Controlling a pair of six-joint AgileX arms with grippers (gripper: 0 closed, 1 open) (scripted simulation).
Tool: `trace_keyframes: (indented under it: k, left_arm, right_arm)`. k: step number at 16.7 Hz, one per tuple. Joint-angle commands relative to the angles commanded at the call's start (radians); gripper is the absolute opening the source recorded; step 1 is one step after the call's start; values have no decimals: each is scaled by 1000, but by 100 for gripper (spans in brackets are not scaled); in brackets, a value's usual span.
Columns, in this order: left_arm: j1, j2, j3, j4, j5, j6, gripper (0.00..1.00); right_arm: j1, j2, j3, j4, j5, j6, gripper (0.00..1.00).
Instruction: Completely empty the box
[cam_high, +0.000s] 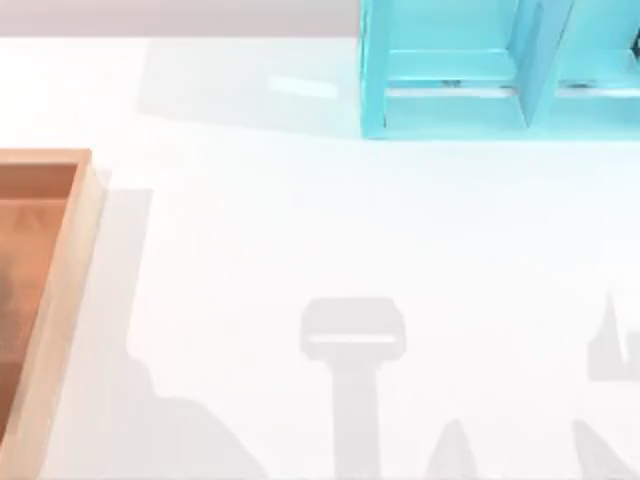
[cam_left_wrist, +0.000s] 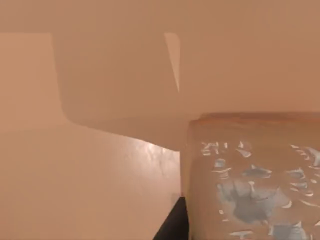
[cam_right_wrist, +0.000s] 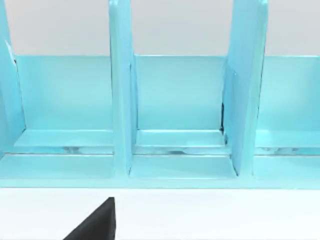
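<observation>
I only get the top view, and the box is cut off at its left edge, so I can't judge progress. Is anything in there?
Observer: Yes. The left wrist view looks low across the box and its orange-brown floor. A tan object with blue-grey patches stands there, close to the camera. I cannot tell what it is.
Operator: And where is the right arm looking?
Observer: Its wrist view faces the light blue shelf unit head-on from across the white table, looking into the open compartments between its upright dividers.
</observation>
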Motion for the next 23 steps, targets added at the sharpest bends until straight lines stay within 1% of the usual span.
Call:
trace_keyframes:
  k: [3, 8, 11, 18, 21, 23]
  left_arm:
    - [2, -17, 87, -102, 0, -1, 0]
    - [-2, -77, 295, -396, 0, -4, 0]
    - [-6, -110, 381, -498, 0, -7, 0]
    - [-16, -109, 391, -508, 0, -19, 0]
    - [-112, -87, 382, -488, 0, -116, 0]
    - [-229, -71, 368, -460, 1, -233, 0]
  right_arm:
    - [0, 0, 0, 0, 0, 0, 100]
    - [0, 0, 0, 0, 0, 0, 100]
    - [0, 0, 0, 0, 0, 0, 100]
    - [0, 0, 0, 0, 0, 0, 100]
    - [0, 0, 0, 0, 0, 0, 100]
    - [0, 0, 0, 0, 0, 0, 100]
